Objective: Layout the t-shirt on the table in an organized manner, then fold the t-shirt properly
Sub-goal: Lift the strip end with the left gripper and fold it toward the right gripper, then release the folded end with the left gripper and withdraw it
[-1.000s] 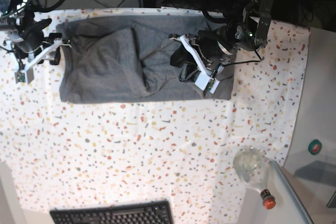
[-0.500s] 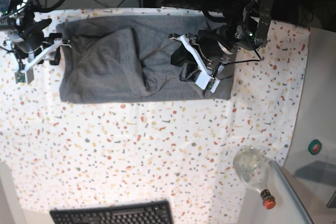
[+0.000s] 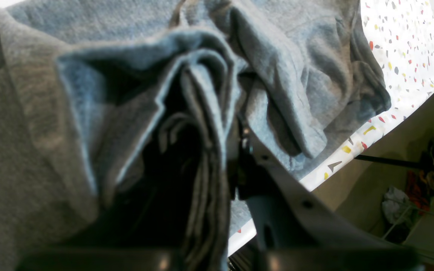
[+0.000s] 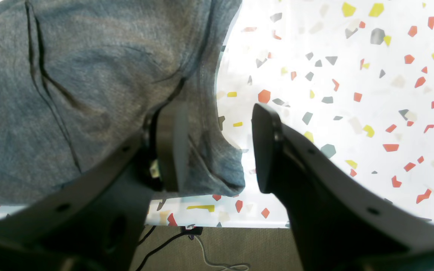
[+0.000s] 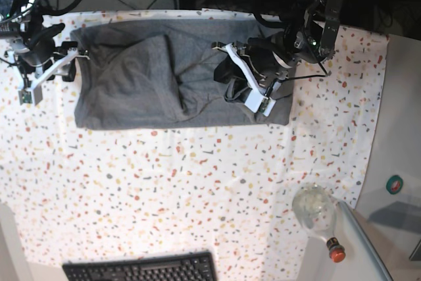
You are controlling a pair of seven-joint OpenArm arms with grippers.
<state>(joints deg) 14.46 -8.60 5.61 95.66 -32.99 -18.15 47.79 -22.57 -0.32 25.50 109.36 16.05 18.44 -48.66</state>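
Nothing big has shifted over the last second, as far as I can see. The wide table [image 5: 197, 182] in its white, terrazzo-flecked cloth carries the heather-grey cotton t-shirt [image 5: 131, 83] along its far edge, spread out but with one side already folded over. My left claw [image 5: 247, 93] stays clamped on a bunched wad of grey fabric at the shirt's other end, edging only slightly. My right claw [image 4: 217, 146] sits half open astride the shirt's corner, gripping nothing. I judge the second fold is stalled mid-lift.
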